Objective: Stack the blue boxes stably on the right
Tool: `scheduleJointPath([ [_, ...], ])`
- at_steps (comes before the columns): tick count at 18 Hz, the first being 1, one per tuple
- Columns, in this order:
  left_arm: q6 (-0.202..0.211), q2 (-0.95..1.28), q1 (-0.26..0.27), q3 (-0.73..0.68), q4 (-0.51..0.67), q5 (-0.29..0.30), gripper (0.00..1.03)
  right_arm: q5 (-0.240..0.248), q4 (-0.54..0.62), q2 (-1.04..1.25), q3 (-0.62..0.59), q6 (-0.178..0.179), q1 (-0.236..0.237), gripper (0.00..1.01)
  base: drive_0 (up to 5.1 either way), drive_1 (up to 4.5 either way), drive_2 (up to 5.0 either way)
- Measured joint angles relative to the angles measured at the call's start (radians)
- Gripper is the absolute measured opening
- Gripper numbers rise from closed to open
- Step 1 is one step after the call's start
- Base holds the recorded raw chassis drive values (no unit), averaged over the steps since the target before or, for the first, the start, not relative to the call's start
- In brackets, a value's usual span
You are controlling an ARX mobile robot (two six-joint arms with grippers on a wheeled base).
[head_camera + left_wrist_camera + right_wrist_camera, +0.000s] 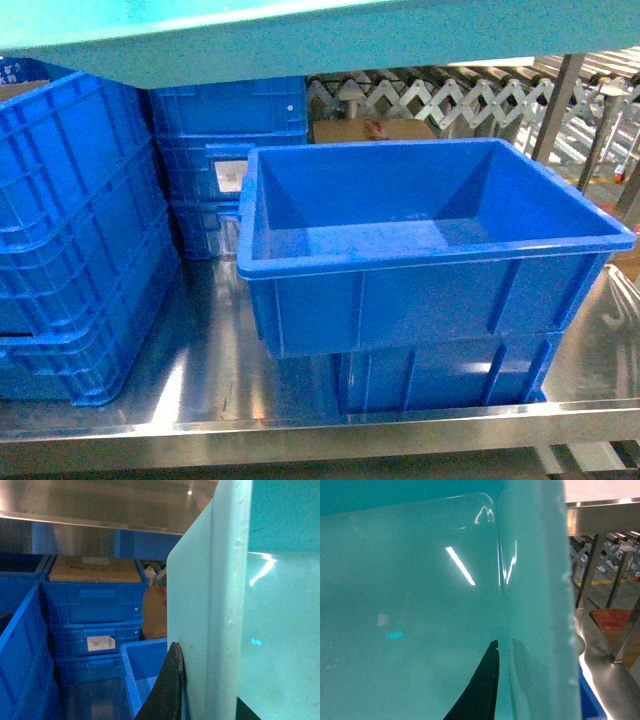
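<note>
Nearest the wrist cameras is the light turquoise bin [420, 605]: it fills almost the whole right wrist view, its smooth glossy wall catching strip-light reflections, with one dark finger [482, 690] of the right gripper [500, 685] lying against it at 6 o'clock; the wall's rim runs between that finger and a faint second finger seen through the plastic, so the right claw appears clamped on the bin's edge. In the left wrist view the same bin [250, 605] takes up the 3 o'clock half, its rolled rim standing as a pale vertical band, and a dark finger [167, 690] of the left gripper [190, 690] presses against that rim at 6 o'clock; another dark bit shows on the far side of the rim, so this claw too seems closed on the bin. In the head view the turquoise bin [200, 35] is only a band across 12 o'clock, held up above the metal shelf [210, 400]. Below it, from centre toward 3 o'clock, an open royal-blue crate [420, 270] sits on top of another blue box [440, 375], whose front shows beneath it at 5 o'clock. At 9 o'clock stands a ribbed blue crate [70, 250], and farther back at 11 o'clock a stack of blue crates [225, 160], one with a white label. Beyond, at 1 o'clock, a roller conveyor [440, 95] and a cardboard box [370, 130] are visible.
</note>
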Motion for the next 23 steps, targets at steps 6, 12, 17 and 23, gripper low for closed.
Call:
scheduleJointPath([
  [6,0.0,-0.001,0.0,0.0,-0.005,0.001,0.02,-0.001,-0.003,0.0,0.0,0.0,0.0,0.08,0.0,4.13,-4.2],
  [12,0.0,0.003,0.0,0.0,-0.006,0.001,0.02,-0.001,-0.006,0.001,0.0,0.001,0.0,0.08,0.1,3.8,-3.5],
  [17,0.0,0.008,0.002,0.0,-0.005,0.0,0.02,-0.004,-0.003,0.008,0.0,0.002,0.0,0.08,0.5,0.53,0.5],
  [23,0.0,0.005,0.001,0.0,-0.005,0.0,0.02,-0.001,-0.003,0.006,0.0,0.002,0.0,0.08,1.9,-0.06,-2.0],
])
